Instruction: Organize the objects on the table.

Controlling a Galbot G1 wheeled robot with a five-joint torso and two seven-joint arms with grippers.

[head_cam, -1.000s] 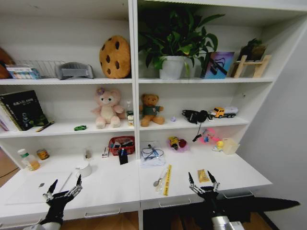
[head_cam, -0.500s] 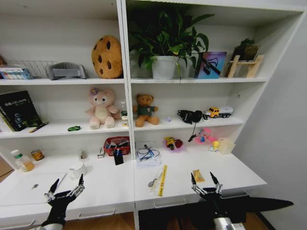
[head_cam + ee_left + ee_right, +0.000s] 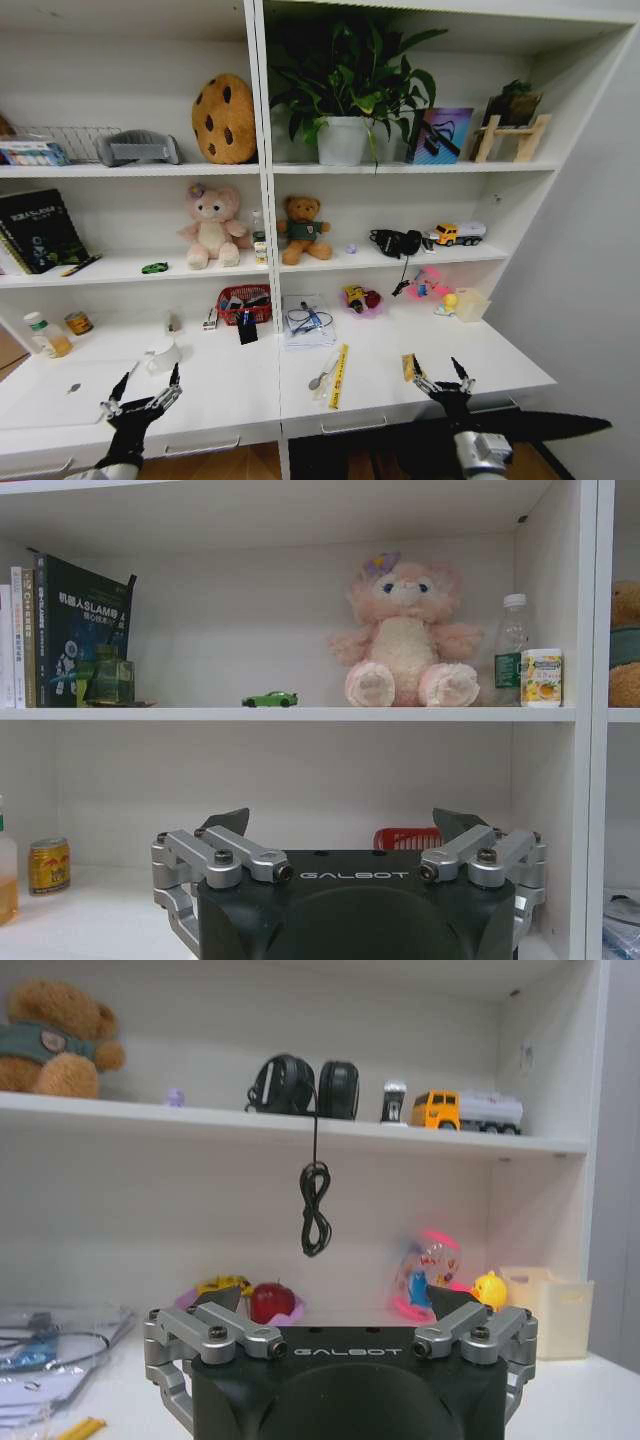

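While both arms hang low at the front edge of the table [image 3: 500,365], you have nothing in hand: the left gripper [image 3: 143,396] has its fingers spread above the near left part of the desk, and the right gripper [image 3: 443,377] is spread too, just off the near right edge.

Closest to your right gripper is the gold snack packet [image 3: 409,366], lying flat near that front edge. It looks light and crinkly (likely slippery foil), so pinch it across a narrow side rather than pressing down on it. The yellow flat strip [image 3: 340,374] lies lengthwise near the middle of the desk; it seems thin and stiff, with little to grip from above, so sliding it toward the edge may help. The silver laptop [image 3: 60,392] sits flat at the far left, just beside your left gripper. Judge it heavy and smooth; take it at an edge, not the lid's middle. The tiny green toy car [image 3: 270,699] stands on the shelf [image 3: 300,714] above, beside the pink plush [image 3: 405,630].

Open room lies on the right half of the desk. Mind the shelf overhead and the upright divider.
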